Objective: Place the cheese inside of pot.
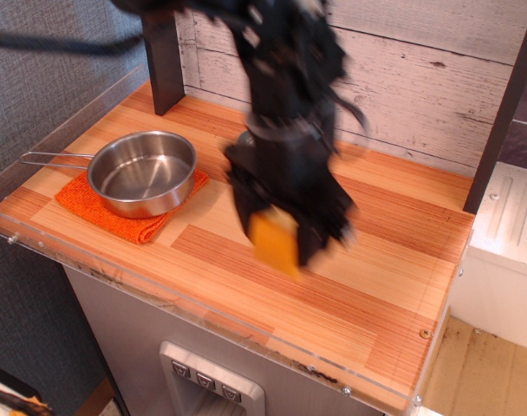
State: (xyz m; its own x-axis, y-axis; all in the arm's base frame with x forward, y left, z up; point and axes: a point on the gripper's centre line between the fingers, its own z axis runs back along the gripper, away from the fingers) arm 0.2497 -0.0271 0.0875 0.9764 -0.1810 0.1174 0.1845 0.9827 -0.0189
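Observation:
The cheese (276,240), a yellow-orange block, is held between the fingers of my black gripper (279,236), lifted above the middle of the wooden counter. The arm and gripper are blurred by motion. The pot (142,172), a shiny shallow steel saucepan with a thin wire handle pointing left, stands empty on an orange cloth (97,211) at the left of the counter. My gripper is to the right of the pot, roughly a pot's width away from its rim.
The wooden counter (376,286) has a clear acrylic rim (194,308) along its front and left. A dark post (164,56) stands at the back left, a plank wall behind. The arm hides the blue-handled scoop.

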